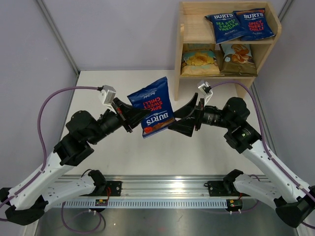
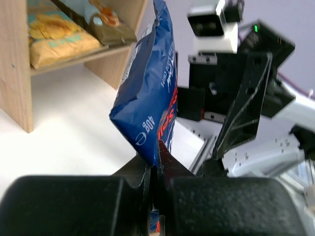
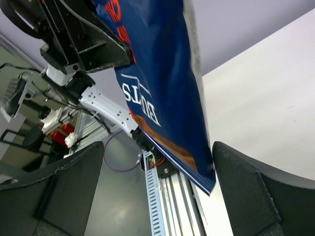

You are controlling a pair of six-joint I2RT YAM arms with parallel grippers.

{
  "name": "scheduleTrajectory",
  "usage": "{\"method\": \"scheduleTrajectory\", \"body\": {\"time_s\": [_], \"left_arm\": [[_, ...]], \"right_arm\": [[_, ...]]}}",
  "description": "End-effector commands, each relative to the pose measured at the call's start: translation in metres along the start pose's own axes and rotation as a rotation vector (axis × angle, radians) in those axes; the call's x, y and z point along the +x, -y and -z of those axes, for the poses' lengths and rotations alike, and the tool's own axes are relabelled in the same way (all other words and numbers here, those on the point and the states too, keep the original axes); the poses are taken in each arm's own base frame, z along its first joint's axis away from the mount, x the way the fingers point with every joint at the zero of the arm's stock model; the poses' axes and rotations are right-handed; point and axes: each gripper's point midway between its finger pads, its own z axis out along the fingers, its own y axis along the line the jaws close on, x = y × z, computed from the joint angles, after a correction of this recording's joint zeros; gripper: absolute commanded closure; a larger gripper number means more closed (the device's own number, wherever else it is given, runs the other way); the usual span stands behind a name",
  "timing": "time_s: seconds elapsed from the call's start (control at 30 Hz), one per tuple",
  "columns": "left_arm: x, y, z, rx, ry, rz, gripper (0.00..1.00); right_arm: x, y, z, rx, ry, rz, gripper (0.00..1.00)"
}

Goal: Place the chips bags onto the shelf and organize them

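A dark blue BURTS chips bag (image 1: 152, 108) with a red label hangs in the air over the middle of the table. My left gripper (image 1: 132, 115) is shut on its left edge; the wrist view shows the jaws pinching the middle of that edge. My right gripper (image 1: 179, 120) is open, and the bag's right edge (image 3: 162, 73) hangs between its fingers, close to the right finger (image 3: 256, 191). The wooden shelf (image 1: 179, 49) stands at the back right. Two blue BURTS bags (image 1: 225, 27) lie on its top tier and two tan bags (image 1: 199, 60) on the lower tier.
The shelf's left side panel (image 2: 15, 73) and lower tier with a tan bag (image 2: 54, 42) show in the left wrist view. The aluminium rail (image 1: 162, 189) runs along the near edge. Purple cables loop from both arms. White table (image 1: 123, 157) lies below the bag.
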Motion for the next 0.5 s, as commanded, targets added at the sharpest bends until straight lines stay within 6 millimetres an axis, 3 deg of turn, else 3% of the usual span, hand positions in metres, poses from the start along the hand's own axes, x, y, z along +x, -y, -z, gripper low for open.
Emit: {"method": "scheduleTrajectory", "body": {"time_s": [0.0, 0.17, 0.27, 0.33, 0.47], "left_arm": [[-0.043, 0.001, 0.003, -0.024, 0.202, 0.068, 0.96], [-0.067, 0.003, 0.007, -0.018, 0.343, 0.16, 0.96], [-0.076, 0.0, 0.006, -0.023, 0.41, 0.243, 0.96], [-0.08, -0.005, 0.005, -0.028, 0.455, 0.317, 0.95], [-0.089, -0.005, 0.0, -0.011, 0.508, 0.412, 0.95]], "right_arm": [[-0.012, 0.007, 0.003, 0.053, 0.112, 0.004, 0.01], [-0.008, -0.004, 0.001, -0.053, 0.164, -0.119, 0.0], [-0.025, -0.021, 0.003, -0.168, 0.285, -0.126, 0.0], [-0.025, -0.022, 0.002, -0.167, 0.325, -0.134, 0.0], [-0.044, -0.018, -0.002, -0.118, 0.44, -0.156, 0.03]]}}
